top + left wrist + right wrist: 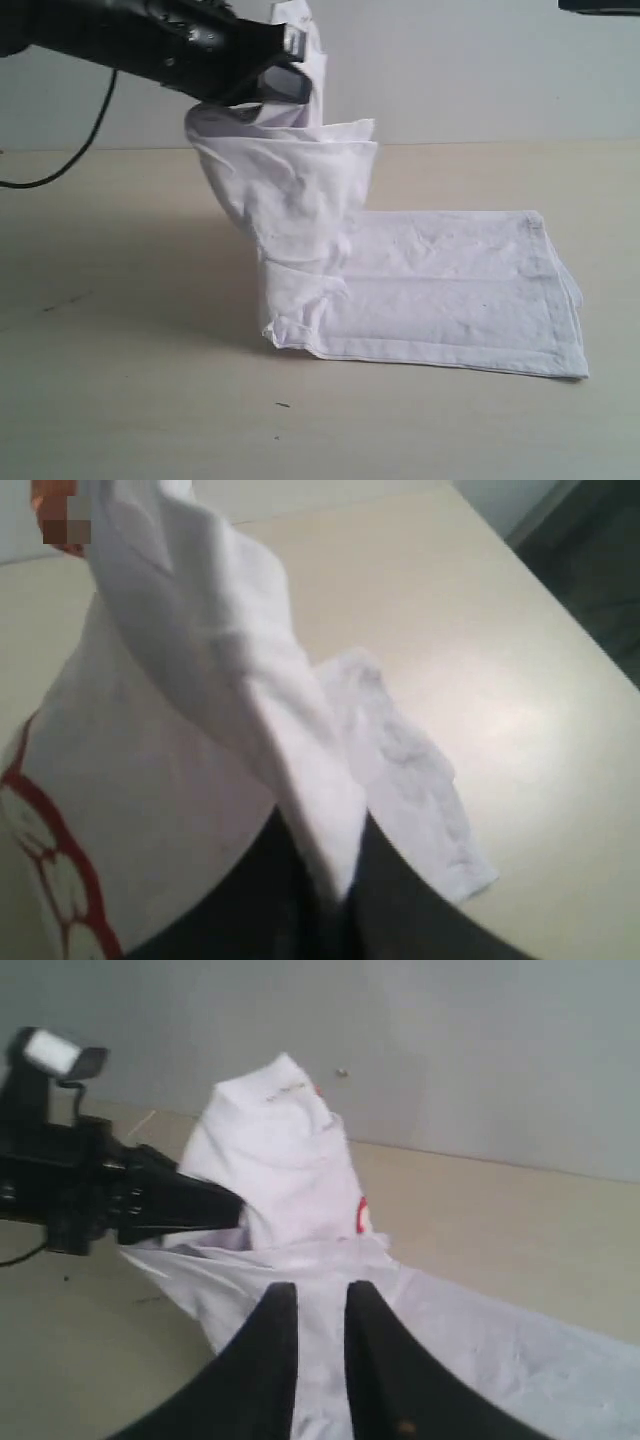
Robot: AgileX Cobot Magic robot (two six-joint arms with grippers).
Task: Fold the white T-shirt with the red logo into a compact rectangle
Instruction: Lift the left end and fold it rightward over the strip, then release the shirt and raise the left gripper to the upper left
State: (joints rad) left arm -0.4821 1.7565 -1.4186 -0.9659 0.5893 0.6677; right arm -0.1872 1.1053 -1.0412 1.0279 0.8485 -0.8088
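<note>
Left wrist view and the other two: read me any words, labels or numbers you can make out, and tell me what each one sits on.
No text here can be read in full.
The red logo on the white T-shirt: only red-outlined letter shapes cut off at the picture's edge, not readable.
The orange neck tag: blurred, unreadable.
The small dark print near the shirt's raised top, right wrist view: too small to read.

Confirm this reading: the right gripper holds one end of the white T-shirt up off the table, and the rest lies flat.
Wrong gripper. The left gripper holds one end of the white T-shirt up off the table, and the rest lies flat. The exterior view shows it.
</note>
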